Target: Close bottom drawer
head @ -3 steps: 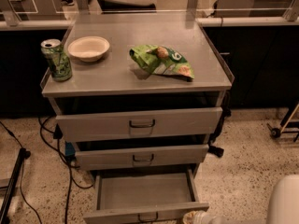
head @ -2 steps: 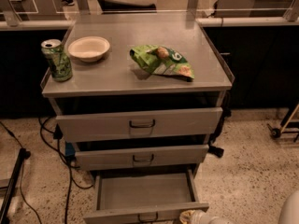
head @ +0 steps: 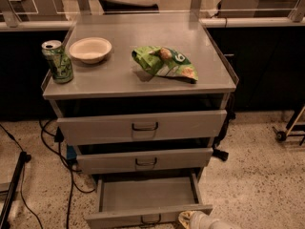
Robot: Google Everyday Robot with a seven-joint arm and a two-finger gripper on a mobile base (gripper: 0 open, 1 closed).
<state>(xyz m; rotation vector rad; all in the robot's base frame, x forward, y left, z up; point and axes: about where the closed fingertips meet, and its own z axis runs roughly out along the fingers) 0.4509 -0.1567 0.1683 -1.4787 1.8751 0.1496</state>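
The claw (head: 202, 220) is sitting at the bottom drawer (head: 147, 194)'s right corner, and I cannot tell its opening; pushing off-centre risks jamming.

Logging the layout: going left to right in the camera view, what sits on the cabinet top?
Green can, white bowl, green chip bag; the end effector is lower down, by the front of the open bottom drawer.
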